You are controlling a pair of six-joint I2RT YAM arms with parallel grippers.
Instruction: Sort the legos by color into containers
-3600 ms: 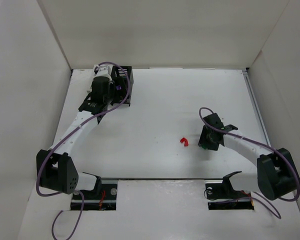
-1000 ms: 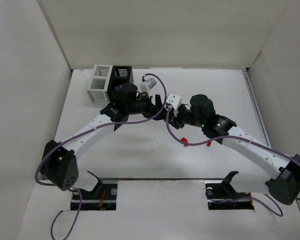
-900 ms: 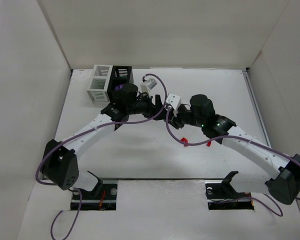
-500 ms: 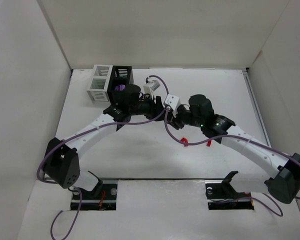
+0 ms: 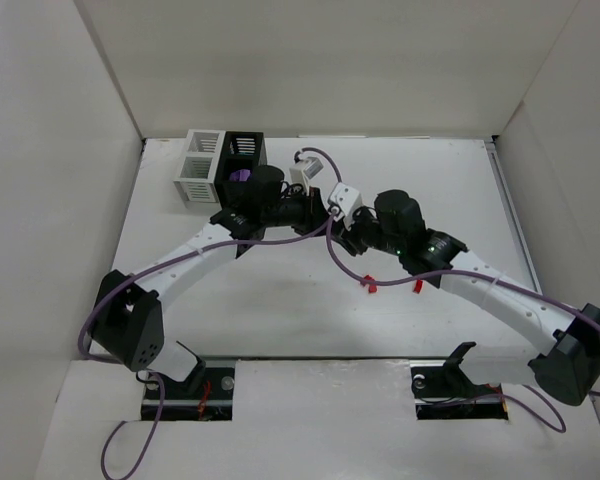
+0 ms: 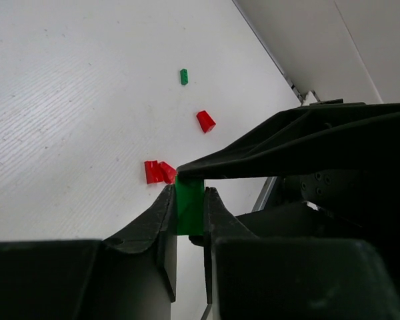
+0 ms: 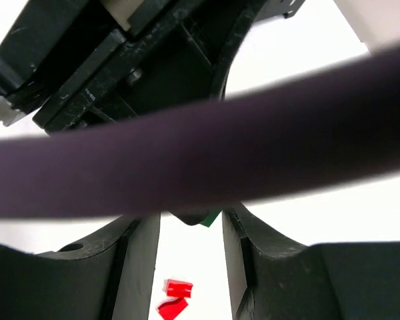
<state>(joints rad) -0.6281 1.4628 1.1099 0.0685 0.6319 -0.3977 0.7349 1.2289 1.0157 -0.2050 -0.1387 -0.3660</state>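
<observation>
- Left gripper (image 6: 189,197): narrow, pinched on the green lego (image 6: 190,212). The brick stands upright between the pads, well clear of the table (image 6: 67,100).
- Right gripper (image 7: 190,230): fingers partway apart, with a sliver of green at their tips. A purple cable (image 7: 200,160) and the other arm block the rest, so we cannot tell whether it grips the brick. In the left wrist view, one of its fingers touches the brick's top edge.
- The two tools meet nose to nose in mid-air over the middle of the table. We read this as a hand-over.
- Doing it well, in our judgement: the right gripper should let go only once the left's pinch is sure. It should then back straight off, not sideways, or the brick may twist out. The looping cable could snag.
- The containers are joined at the far left corner, white (image 5: 195,165) beside black (image 5: 245,150), near the left wrist. The carry looks short. Release low over the opening. We can see a purple piece in the black one.
- Loose on the table: two red legos (image 6: 159,172) touching, another red one (image 6: 205,121), and a small green one (image 6: 184,77).
</observation>
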